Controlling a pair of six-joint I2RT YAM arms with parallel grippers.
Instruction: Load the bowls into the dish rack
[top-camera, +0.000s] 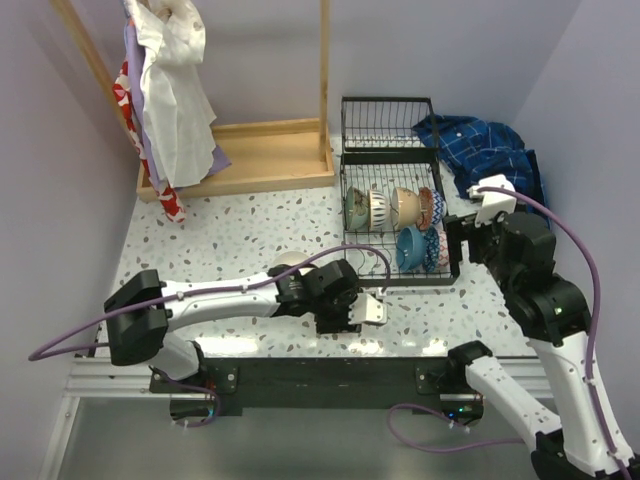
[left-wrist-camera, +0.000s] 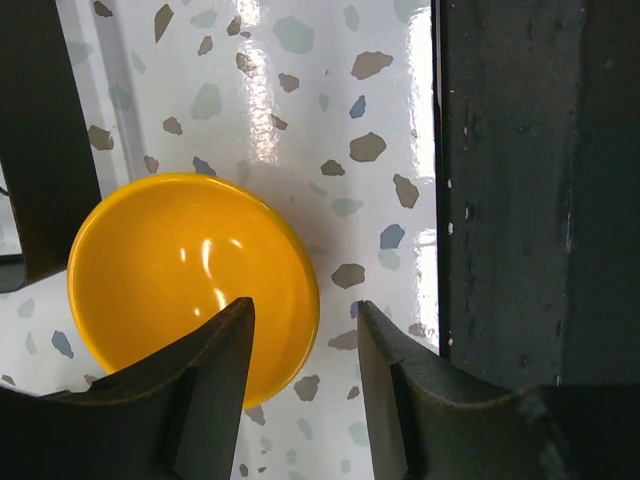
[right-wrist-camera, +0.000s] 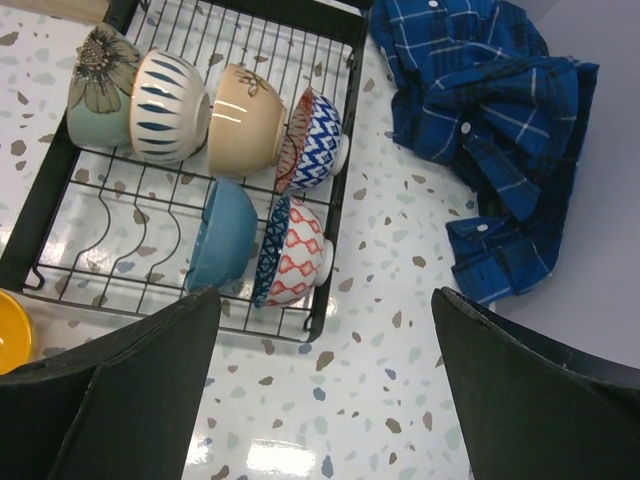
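Note:
The black wire dish rack (top-camera: 390, 150) stands at the back right and holds several bowls on edge: pale green floral (right-wrist-camera: 98, 85), striped (right-wrist-camera: 170, 105), beige (right-wrist-camera: 245, 120), blue zigzag (right-wrist-camera: 315, 140), teal (right-wrist-camera: 222, 235) and red-orange patterned (right-wrist-camera: 295, 250). A yellow bowl (left-wrist-camera: 190, 280) sits on the table by the rack's front left corner; its edge also shows in the right wrist view (right-wrist-camera: 12, 330). My left gripper (left-wrist-camera: 305, 340) is open, low over the bowl's front rim, one finger over the bowl and one over the table. My right gripper (right-wrist-camera: 325, 340) is open wide and empty, above the table by the rack's front right corner.
A blue plaid shirt (top-camera: 480, 150) lies to the right of the rack. A wooden clothes stand (top-camera: 240, 155) with hanging clothes (top-camera: 170, 90) stands at the back left. The black rail of the table's front edge (left-wrist-camera: 540, 200) runs close beside the left gripper.

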